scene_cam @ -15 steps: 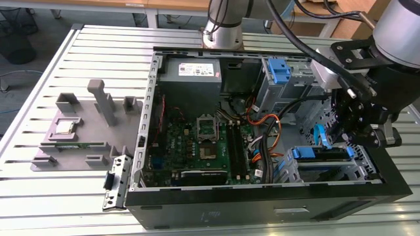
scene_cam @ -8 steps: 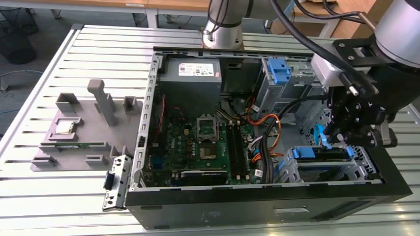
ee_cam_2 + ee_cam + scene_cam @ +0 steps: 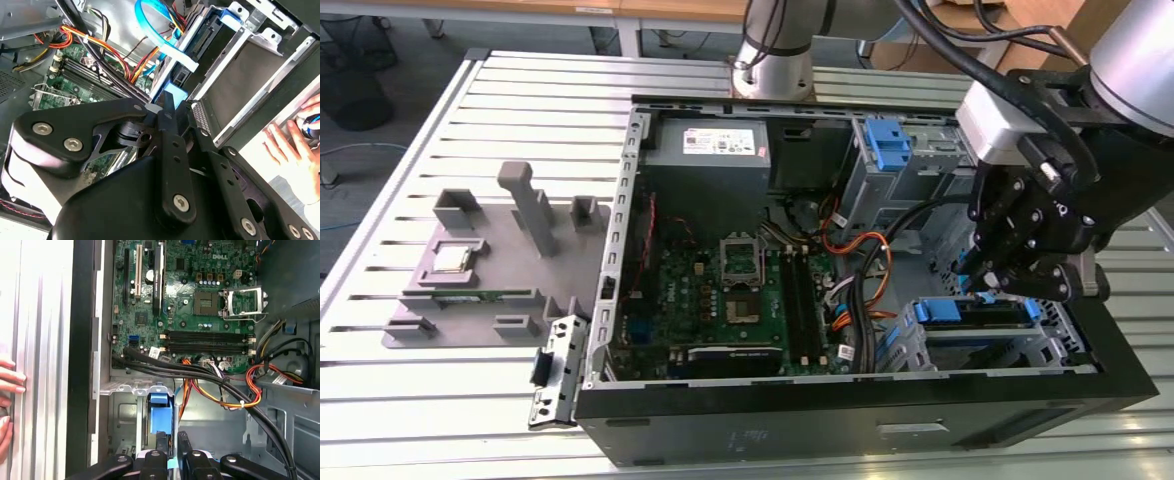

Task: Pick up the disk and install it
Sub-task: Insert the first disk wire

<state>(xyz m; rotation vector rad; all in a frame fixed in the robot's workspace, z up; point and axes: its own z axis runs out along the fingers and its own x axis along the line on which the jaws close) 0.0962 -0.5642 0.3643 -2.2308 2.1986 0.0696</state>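
Blue-framed disk, green motherboard, black end effector

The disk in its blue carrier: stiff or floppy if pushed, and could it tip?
Likely stiff: the disk looks a flat slab in a plastic frame. Held between the drive cage walls, it should slide rather than tip. Its blue tab may flex.

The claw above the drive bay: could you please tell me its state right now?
Claw: partly open; it sits at the blue-framed flat silver disk.

Open computer case, motherboard, grey fixture
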